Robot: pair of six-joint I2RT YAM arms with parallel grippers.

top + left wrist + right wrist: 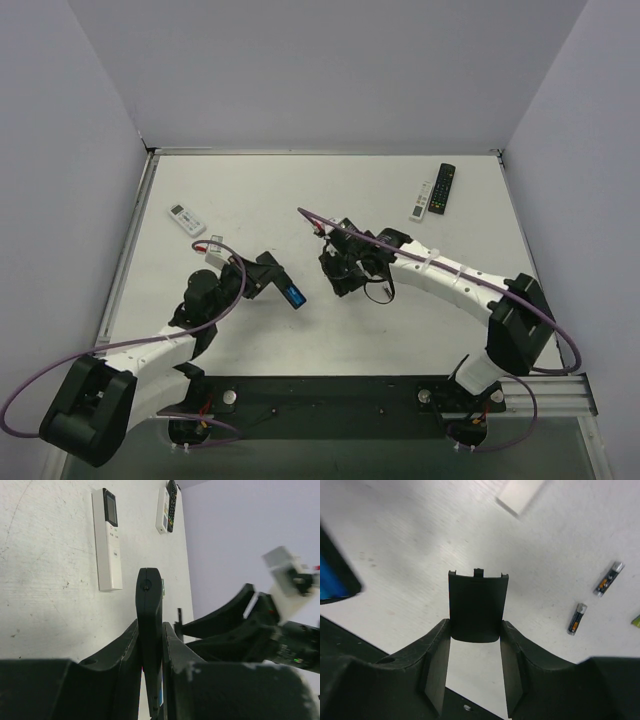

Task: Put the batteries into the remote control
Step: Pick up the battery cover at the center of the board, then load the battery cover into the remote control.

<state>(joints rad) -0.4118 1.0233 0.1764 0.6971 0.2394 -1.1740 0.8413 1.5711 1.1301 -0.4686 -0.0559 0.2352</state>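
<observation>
My left gripper point(283, 287) is shut on a black remote control point(291, 294) with a blue patch and holds it above the table. In the left wrist view the remote point(149, 600) stands edge-on between the fingers of that gripper point(150, 630). My right gripper point(475, 627) is shut on a black battery cover point(478, 605), close to the right of the remote point(332, 575). In the top view this gripper point(338, 275) is near the table's middle. Two dark batteries point(608, 578) point(576, 618) and the end of a green one point(636, 621) lie on the table.
A white remote point(187, 218) lies at the left. A white remote point(422, 200) and a black remote point(442, 188) lie side by side at the back right. A white object's corner point(520, 495) shows at the top of the right wrist view.
</observation>
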